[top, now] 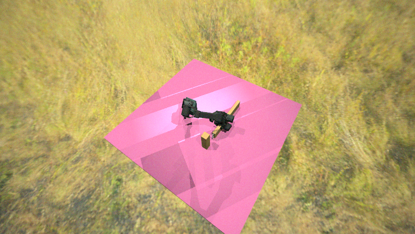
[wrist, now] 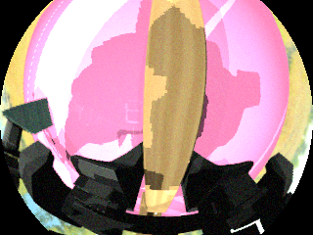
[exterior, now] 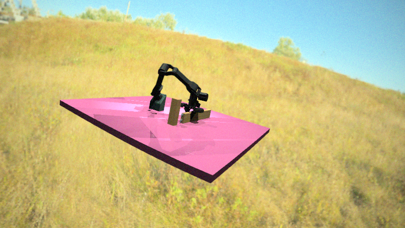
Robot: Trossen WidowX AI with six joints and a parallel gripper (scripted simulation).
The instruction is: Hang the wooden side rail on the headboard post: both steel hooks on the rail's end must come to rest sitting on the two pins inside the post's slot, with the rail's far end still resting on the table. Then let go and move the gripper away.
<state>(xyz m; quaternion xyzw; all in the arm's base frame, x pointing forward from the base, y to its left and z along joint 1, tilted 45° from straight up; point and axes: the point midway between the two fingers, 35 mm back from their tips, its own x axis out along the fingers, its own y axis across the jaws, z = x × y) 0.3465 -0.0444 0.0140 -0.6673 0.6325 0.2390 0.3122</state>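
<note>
The wooden side rail (top: 234, 108) (exterior: 204, 114) (wrist: 171, 92) lies flat on the pink table (top: 246, 151) (exterior: 226, 141). Its near end points at the wooden headboard post (top: 205, 140) (exterior: 174, 111), which stands upright a short way off; the two are apart. My gripper (top: 222, 126) (exterior: 194, 114) (wrist: 162, 142) reaches down over the rail near its middle and is shut on it, a finger on each long side. In the wrist view the rail runs straight up from between the fingers. The steel hooks and the slot's pins are too small to make out.
The arm's base (top: 188, 107) (exterior: 157, 101) stands on the table behind the post. The table is a square slab with grass all around its edges.
</note>
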